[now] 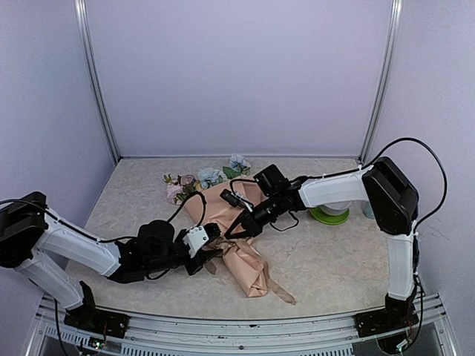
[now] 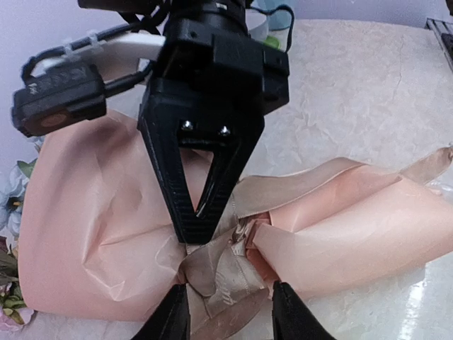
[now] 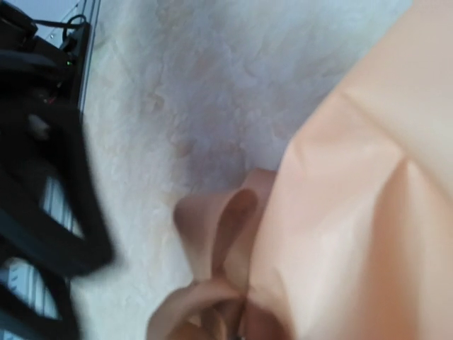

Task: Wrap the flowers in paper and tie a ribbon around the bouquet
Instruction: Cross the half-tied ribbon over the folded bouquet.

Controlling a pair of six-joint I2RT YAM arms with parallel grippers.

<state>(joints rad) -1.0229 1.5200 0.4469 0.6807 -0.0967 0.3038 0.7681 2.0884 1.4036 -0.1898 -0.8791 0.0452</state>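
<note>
The bouquet lies on the table, its peach paper (image 1: 249, 267) cone pointing toward the near edge and the flowers (image 1: 200, 178) showing at its far end. A beige ribbon (image 2: 226, 273) is bunched in a knot at the cone's narrow waist, and a loose tail (image 1: 282, 295) trails off near the tip. My left gripper (image 2: 230, 315) is open, its fingers standing either side of the knot. My right gripper (image 2: 199, 230) comes in from the far side, shut on the ribbon at the knot. The right wrist view is blurred and shows a ribbon loop (image 3: 212, 219) beside paper (image 3: 368, 198).
A white bowl on a green plate stands to the right, behind the right forearm. A metal rail (image 1: 237, 326) runs along the table's near edge. Both arms cross low over the middle of the table.
</note>
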